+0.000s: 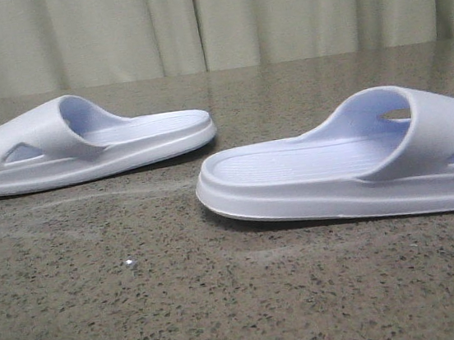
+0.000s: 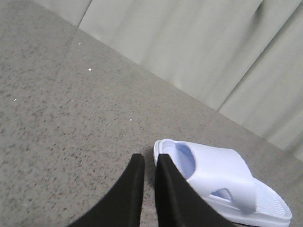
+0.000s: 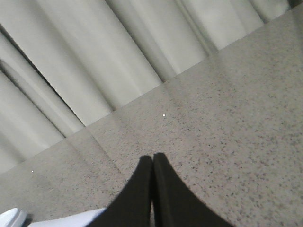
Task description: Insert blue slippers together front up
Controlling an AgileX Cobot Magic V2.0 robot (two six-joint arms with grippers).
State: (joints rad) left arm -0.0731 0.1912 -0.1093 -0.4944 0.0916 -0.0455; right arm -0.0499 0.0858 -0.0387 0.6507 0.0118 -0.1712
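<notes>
Slippers lie apart on the speckled stone table: left slipper at the upper left of the front view, right slipper at centre right, both sole-down, smooth moulded foam with ribbed footbeds. Left gripper hangs above the table, black tapered fingers nearly together, empty. Right gripper has its fingers pressed together, holding nothing. Pleated curtain behind.

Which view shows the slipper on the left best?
The front view: the left slipper shows from the side, only its toe cut off. The left wrist view shows it smaller, partly behind the end effector; the right wrist view cannot settle which slipper appears.
</notes>
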